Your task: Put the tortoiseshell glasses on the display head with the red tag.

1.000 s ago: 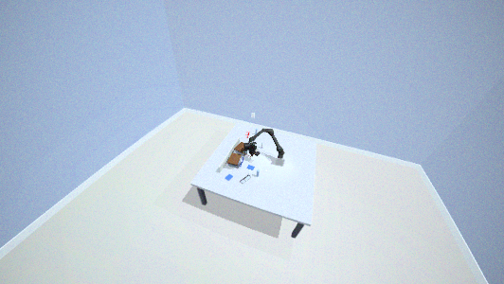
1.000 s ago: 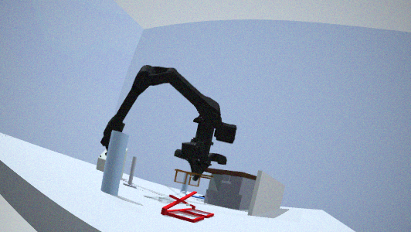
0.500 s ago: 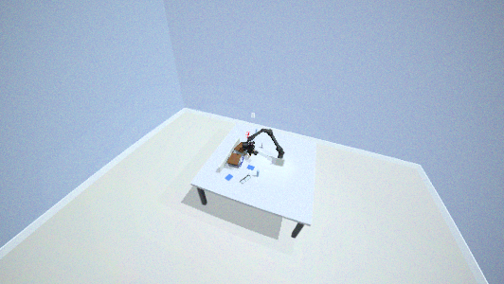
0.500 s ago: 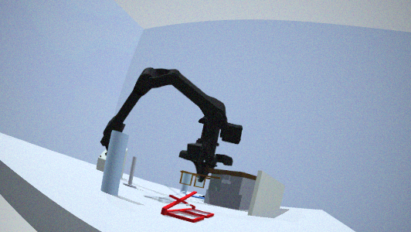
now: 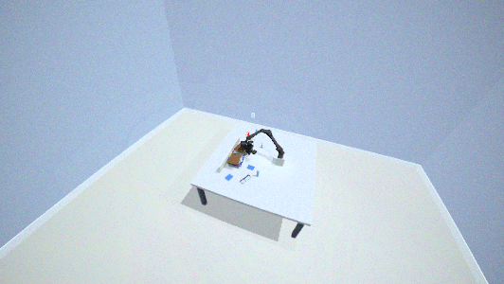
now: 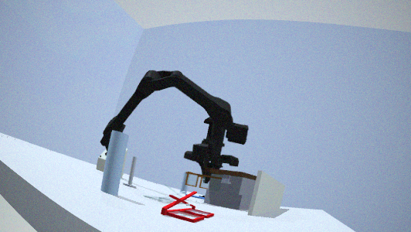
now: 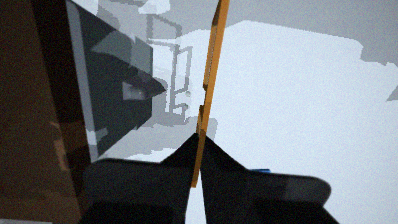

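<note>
My gripper [image 6: 206,180] [image 7: 198,137] is shut on the tortoiseshell glasses [image 6: 187,179] [image 7: 213,65], holding them by the front frame above the table. In the wrist view the frame is seen edge-on, running up from the fingertips. A grey faceted head with a brown top [image 6: 236,173] [image 7: 20,100] is close beside them; its pointed nose [image 7: 159,90] faces the frame, with a gap between in that view. In the top view two brown-topped heads stand side by side, the nearer one [image 5: 235,159] plain and the farther one [image 5: 240,148] partly behind the gripper. No red tag can be made out; the temples are mostly hidden.
A cream board [image 6: 266,195] [image 5: 223,166] stands behind the heads. Red glasses [image 6: 167,210] [image 5: 247,133], a blue-grey cylinder [image 6: 114,162] and a thin post [image 6: 132,170] are on the table. Two blue squares [image 5: 229,177] [image 5: 250,167] and dark glasses lie towards the near side.
</note>
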Controlling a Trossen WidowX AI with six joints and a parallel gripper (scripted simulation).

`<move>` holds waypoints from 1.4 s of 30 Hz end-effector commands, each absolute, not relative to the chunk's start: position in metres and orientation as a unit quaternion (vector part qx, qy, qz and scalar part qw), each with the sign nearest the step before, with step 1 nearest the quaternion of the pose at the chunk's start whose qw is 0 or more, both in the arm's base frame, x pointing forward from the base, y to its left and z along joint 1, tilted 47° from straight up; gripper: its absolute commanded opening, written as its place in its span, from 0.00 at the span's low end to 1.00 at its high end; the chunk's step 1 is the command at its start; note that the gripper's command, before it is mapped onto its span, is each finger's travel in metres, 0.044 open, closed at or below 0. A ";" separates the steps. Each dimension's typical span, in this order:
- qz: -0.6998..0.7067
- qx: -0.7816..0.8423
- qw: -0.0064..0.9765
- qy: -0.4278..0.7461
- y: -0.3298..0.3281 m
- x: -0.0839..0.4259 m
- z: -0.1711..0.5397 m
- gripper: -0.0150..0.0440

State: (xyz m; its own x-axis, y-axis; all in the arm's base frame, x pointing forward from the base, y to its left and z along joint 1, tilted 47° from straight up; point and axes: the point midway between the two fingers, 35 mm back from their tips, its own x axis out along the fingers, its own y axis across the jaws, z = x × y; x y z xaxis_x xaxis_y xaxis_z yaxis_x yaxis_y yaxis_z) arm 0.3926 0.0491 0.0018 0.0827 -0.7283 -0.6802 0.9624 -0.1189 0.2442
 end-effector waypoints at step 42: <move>-0.654 0.358 0.647 0.163 0.047 0.429 0.012 0.25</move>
State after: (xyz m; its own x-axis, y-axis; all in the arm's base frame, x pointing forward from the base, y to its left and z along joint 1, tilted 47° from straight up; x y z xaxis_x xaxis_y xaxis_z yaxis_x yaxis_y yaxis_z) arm 0.4280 0.0464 0.0110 0.0872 -0.7276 -0.6805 0.9616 -0.1170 0.2483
